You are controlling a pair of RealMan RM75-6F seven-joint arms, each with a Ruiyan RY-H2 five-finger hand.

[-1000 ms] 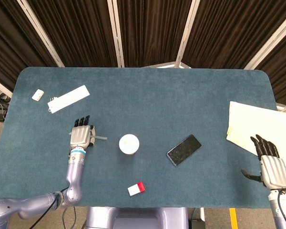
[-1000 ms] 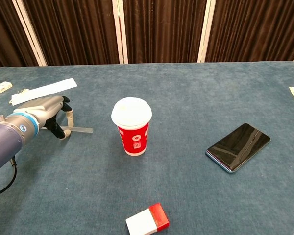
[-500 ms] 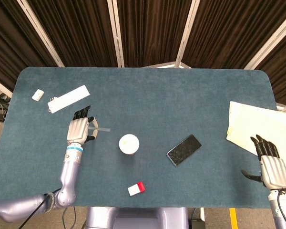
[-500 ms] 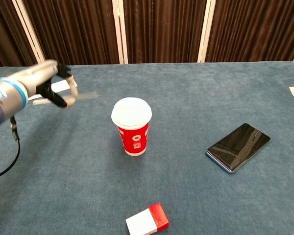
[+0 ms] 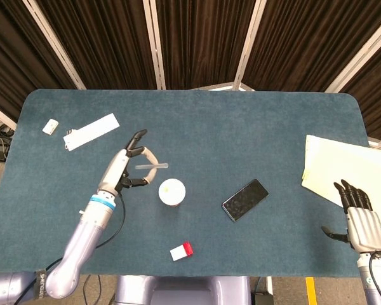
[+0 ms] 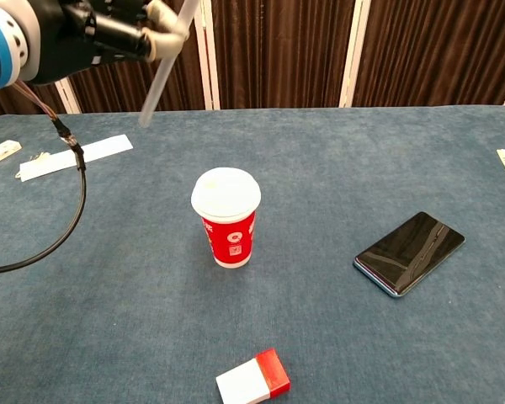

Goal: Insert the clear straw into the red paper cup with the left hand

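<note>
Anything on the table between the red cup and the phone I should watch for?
No. In both views the stretch between the red paper cup and the phone is bare blue table. The red-and-white box lies nearer the camera, off that line.

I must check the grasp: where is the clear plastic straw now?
The clear plastic straw is pinched in the left hand, raised above the table, left of the red paper cup.

Bright, even light; raised arm perhaps slightly blurred.
</note>
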